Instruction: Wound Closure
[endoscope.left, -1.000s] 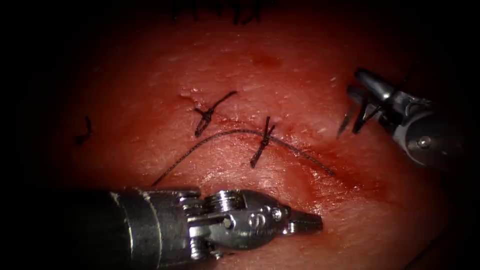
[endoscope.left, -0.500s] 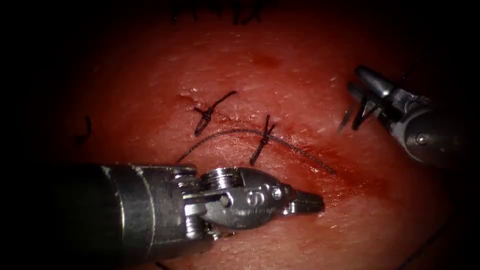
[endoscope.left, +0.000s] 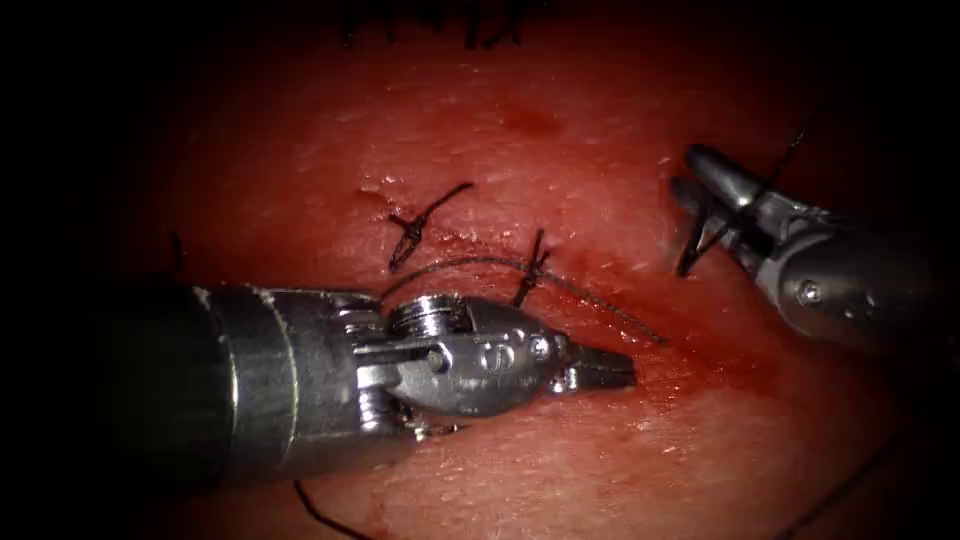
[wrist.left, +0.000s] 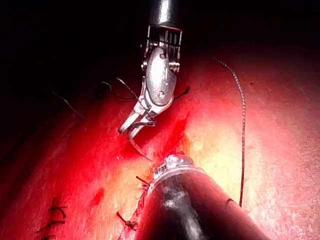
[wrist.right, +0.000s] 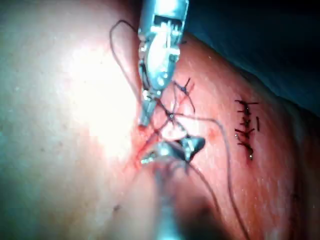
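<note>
At the right of the endoscope view, the right tool (endoscope.left: 690, 185) stands over the tissue (endoscope.left: 560, 130) right of the cut (endoscope.left: 640, 330), jaws parted. Dark thread (endoscope.left: 700, 235) hangs at them; whether it is gripped, or whether the needle is there, cannot be told. The left tool (endoscope.left: 605, 368) lies low across the near edge of the cut, jaws closed to a point, nothing seen between them, tip resting at the wet red fluid (endoscope.left: 700, 365). Two knotted stitches (endoscope.left: 530, 275) cross the cut, with a loose strand (endoscope.left: 600, 300) running along it. In the left wrist view the right tool (wrist.left: 131, 129) shows parted jaws.
</note>
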